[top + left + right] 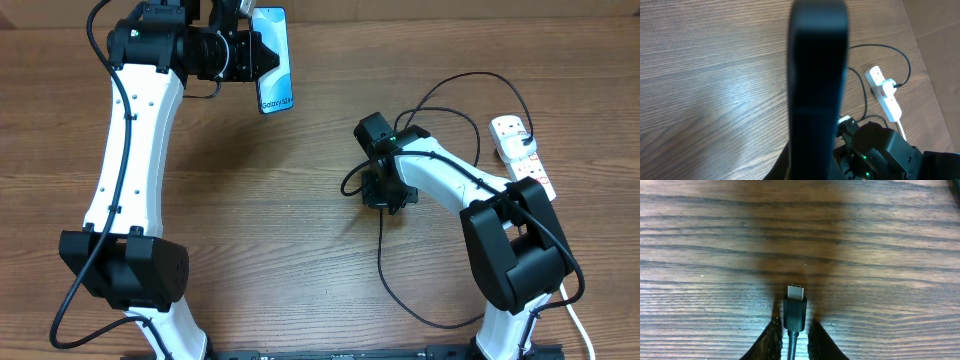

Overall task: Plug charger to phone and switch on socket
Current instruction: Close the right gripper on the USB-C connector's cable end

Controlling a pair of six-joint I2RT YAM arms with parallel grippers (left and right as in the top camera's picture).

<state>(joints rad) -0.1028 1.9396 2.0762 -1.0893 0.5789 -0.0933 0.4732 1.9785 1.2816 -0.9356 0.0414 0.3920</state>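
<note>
My left gripper [256,55] is shut on the phone [275,72] and holds it raised at the far left, its lit "Galaxy S24+" screen facing up. In the left wrist view the phone [817,75] shows edge-on as a dark bar. My right gripper [386,196] is low over the table's middle, its fingers [794,336] closing around the charger's black connector [795,307], whose tip points forward. The black charger cable [381,270] loops round the right arm to the socket [530,165], a white power strip at the right edge, also in the left wrist view [886,95].
A white plug adapter [510,132] sits in the strip's far end. The strip's white cord [578,320] runs off the front right. Both arm bases stand at the table's front edge. Bare wooden table [300,230] lies between the arms.
</note>
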